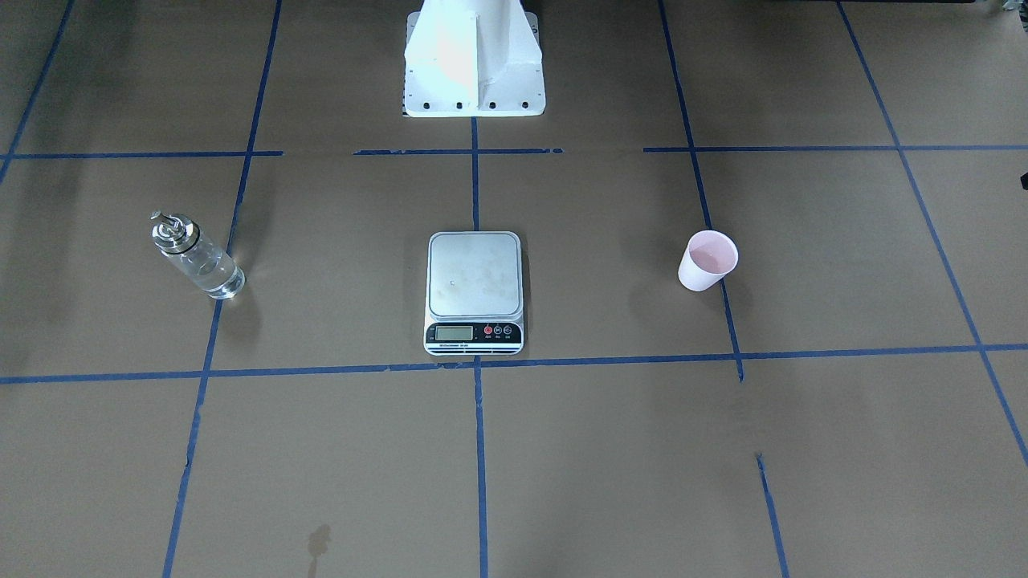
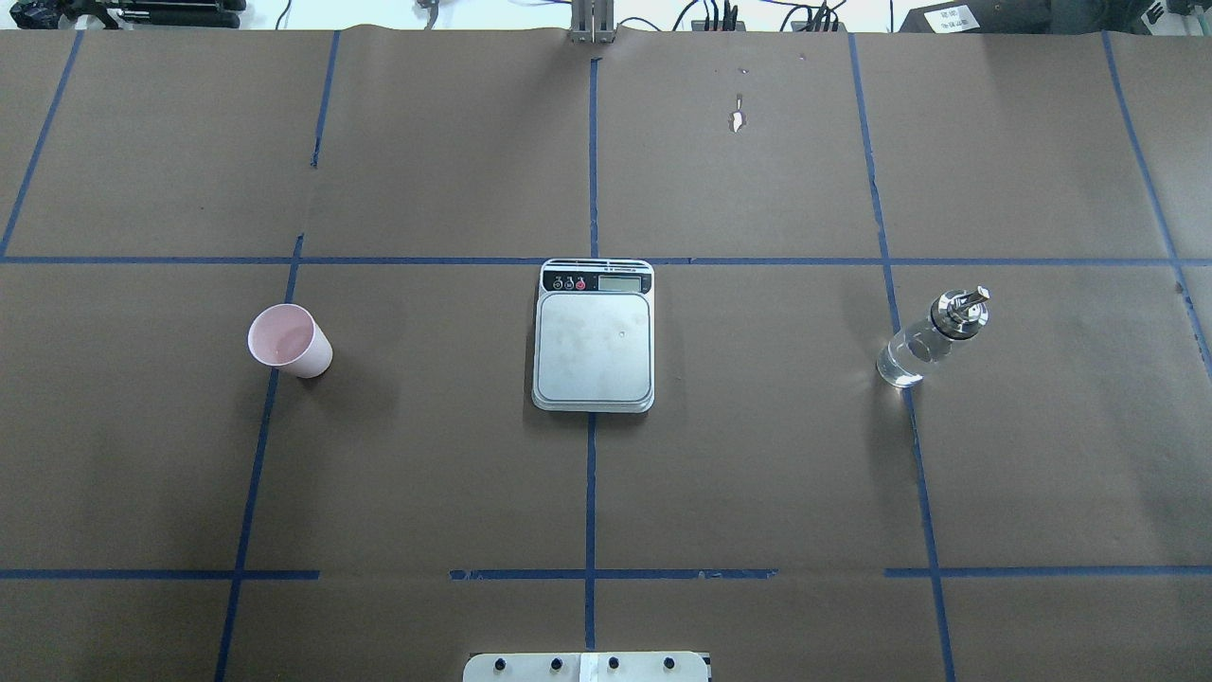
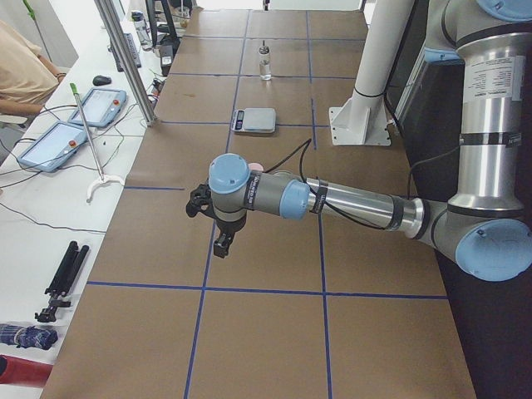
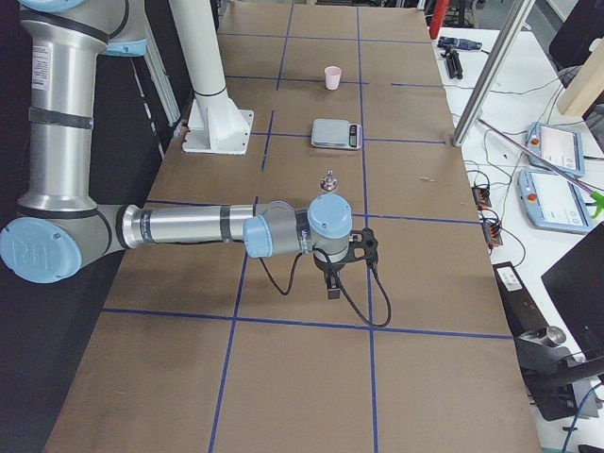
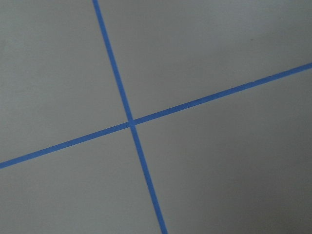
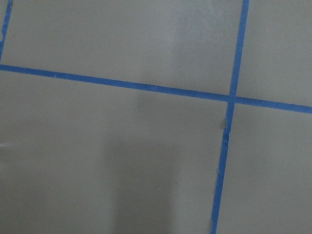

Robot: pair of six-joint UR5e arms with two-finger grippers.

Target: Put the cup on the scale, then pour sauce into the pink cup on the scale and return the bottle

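Zero steps are done, as far as I can judge; placing the cup, pouring and returning the bottle are all left.

Front-facing view: the scale [image 1: 474, 291] sits mid-table [image 1: 602, 449], its platform bare and its display strip on the side far from the robot base [image 1: 474, 60]. The cup [image 1: 707, 260] stands upright well off to the robot's left, on a blue tape line [image 1: 727, 321]. The bottle [image 1: 197, 255] stands upright well off to the robot's right, cap on. No arm is in frame.

Overhead view: same layout, with the cup left, the scale centre and the bottle right, all well apart. The cup's pink inside looks empty. The sauce [image 2: 904, 365] is clear liquid low in the glass; I can't read its level.

Exterior left view: the near arm reaches out over the table, and the left gripper [image 3: 221, 246] points down above bare paper, near the cup, which is mostly hidden behind the wrist. It appears to have nothing in it, but the spread of its fingers can't be told from here. A person [image 3: 21, 66] sits at the side bench.

Exterior right view: the right gripper [image 4: 332, 288] hangs over bare paper on the near side of the bottle, apparently with nothing in it. How far open it is also can't be told.

Left wrist view: only crossing tape lines on paper, no cup.

Right wrist view: tape lines only, no bottle.

Judged next: the left arm goes for the cup.
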